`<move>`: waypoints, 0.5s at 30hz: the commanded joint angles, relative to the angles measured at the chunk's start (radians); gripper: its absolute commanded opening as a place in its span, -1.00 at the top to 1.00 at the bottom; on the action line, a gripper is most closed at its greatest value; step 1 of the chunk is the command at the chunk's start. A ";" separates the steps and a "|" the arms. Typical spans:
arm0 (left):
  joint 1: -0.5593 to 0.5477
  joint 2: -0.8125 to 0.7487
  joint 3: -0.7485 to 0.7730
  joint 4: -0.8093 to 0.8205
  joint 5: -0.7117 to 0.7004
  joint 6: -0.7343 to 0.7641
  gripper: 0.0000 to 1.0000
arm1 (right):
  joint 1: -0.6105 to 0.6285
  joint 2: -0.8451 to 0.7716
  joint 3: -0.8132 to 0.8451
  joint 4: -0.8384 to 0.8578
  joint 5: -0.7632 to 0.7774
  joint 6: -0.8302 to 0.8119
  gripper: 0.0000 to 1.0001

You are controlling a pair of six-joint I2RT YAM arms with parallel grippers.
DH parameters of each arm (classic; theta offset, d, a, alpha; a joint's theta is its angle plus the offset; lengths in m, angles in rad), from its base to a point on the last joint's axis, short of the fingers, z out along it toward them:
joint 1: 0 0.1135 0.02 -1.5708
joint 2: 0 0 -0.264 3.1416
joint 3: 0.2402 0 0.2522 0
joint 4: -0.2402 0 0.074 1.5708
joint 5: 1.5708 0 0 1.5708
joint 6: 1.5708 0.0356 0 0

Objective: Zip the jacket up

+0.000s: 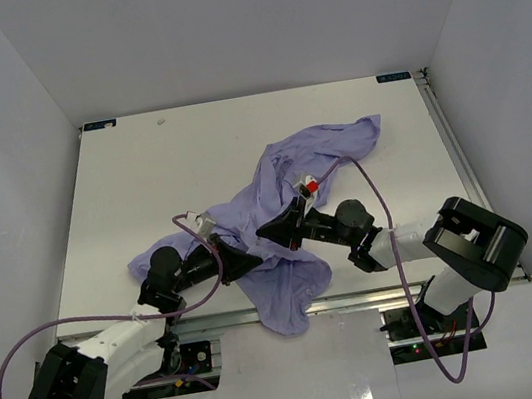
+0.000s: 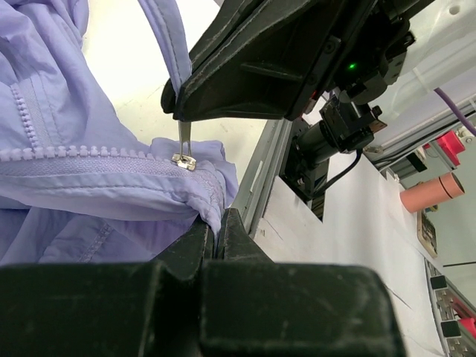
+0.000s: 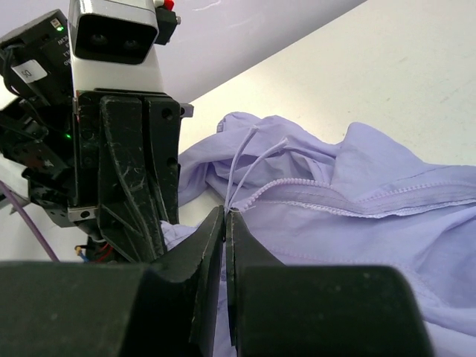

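The lavender jacket lies crumpled in the middle of the white table, one part hanging over the near edge. My left gripper is shut on the jacket's hem, just beside the bottom end of the zipper. My right gripper faces it from the right. It is shut on the metal zipper pull, which stands up from the slider. In the right wrist view my right gripper is pinched together, with thin cords rising from its tips and zipper teeth behind.
The table is walled in white on three sides. A metal rail runs along its near edge. Purple cables loop from both arms. A pink cylinder lies off the table beyond the rail.
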 commanded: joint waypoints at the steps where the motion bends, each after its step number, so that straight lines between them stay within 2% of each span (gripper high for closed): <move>1: -0.002 -0.024 0.006 0.047 0.040 -0.034 1.00 | -0.018 0.023 0.006 0.089 0.074 -0.110 0.85; 15: -0.002 -0.044 -0.025 0.114 0.073 -0.085 1.00 | -0.028 0.002 0.098 -0.040 0.229 -0.271 0.84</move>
